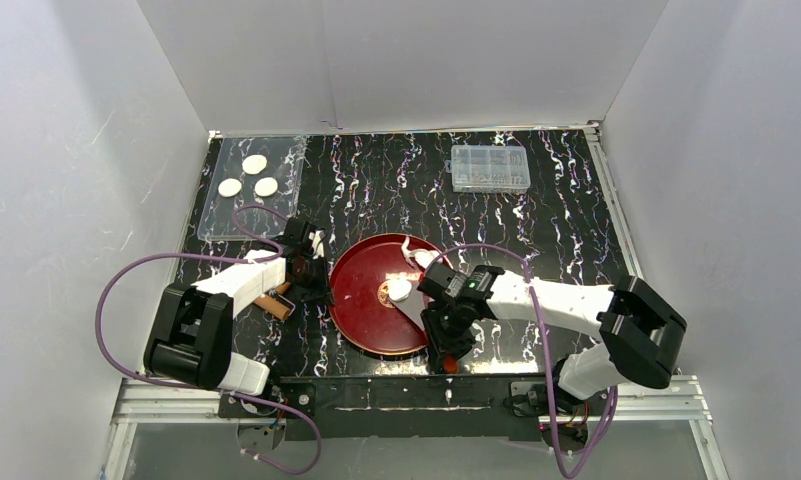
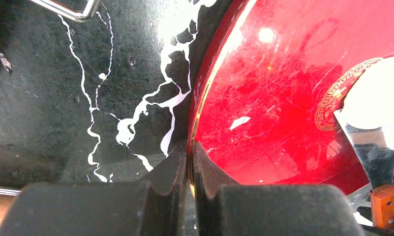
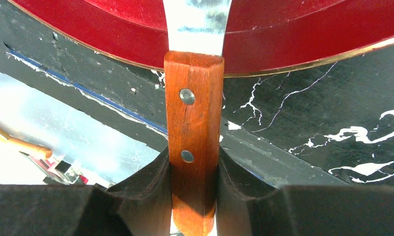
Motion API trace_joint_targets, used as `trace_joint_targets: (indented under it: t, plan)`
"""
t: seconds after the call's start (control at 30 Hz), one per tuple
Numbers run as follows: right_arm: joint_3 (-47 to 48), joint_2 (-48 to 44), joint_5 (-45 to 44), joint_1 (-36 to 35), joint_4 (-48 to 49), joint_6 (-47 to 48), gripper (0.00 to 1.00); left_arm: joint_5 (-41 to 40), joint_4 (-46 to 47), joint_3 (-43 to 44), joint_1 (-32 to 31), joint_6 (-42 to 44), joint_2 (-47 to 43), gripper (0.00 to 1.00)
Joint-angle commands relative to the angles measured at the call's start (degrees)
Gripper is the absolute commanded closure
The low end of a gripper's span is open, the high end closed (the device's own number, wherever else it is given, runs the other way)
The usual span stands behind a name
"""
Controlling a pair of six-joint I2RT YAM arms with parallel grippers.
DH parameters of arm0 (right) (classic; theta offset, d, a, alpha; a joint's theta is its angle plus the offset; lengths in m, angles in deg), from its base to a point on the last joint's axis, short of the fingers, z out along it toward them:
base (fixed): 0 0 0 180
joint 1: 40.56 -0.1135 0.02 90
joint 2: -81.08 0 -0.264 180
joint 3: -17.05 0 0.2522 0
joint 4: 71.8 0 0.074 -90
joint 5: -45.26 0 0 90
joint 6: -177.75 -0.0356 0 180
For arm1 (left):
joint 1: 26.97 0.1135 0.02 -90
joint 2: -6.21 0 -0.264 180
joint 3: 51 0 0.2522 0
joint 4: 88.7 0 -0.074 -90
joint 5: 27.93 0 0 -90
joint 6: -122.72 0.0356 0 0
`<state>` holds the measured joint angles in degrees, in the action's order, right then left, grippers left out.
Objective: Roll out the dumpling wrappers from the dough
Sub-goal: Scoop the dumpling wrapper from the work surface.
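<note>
Dough (image 1: 400, 290), a soft white lump, sits on the glossy red plate (image 1: 361, 300).

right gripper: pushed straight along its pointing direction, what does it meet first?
Right gripper, shut on the scraper, points across the red plate. The blade leads, so the dough near the centre likely comes first, if not touched already; the fingers themselves would next meet the plate's near rim.

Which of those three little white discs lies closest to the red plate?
The right-hand flat white disc on the clear plastic tray; both other discs sit farther away.
</note>
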<state>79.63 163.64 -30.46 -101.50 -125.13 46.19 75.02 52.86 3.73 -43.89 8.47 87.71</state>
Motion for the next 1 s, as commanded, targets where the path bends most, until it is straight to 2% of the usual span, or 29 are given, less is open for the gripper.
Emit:
trace_joint_targets:
  t: [0.0,0.33,0.97]
  plan:
    - [3.1,1.3,-1.41,1.7,2.03,1.42,0.99,2.34,-2.16,-0.55,-0.17,1.26,-2.17,1.0]
    - [4.8,3.0,-2.23,4.55,1.5,3.52,0.99,2.56,-2.19,-0.57,-0.21,1.4,-2.11,1.0]
    - [11.45,10.11,-3.49,5.05,1.89,6.48,0.99,2.78,-2.03,-0.69,-0.13,1.57,-2.42,1.0]
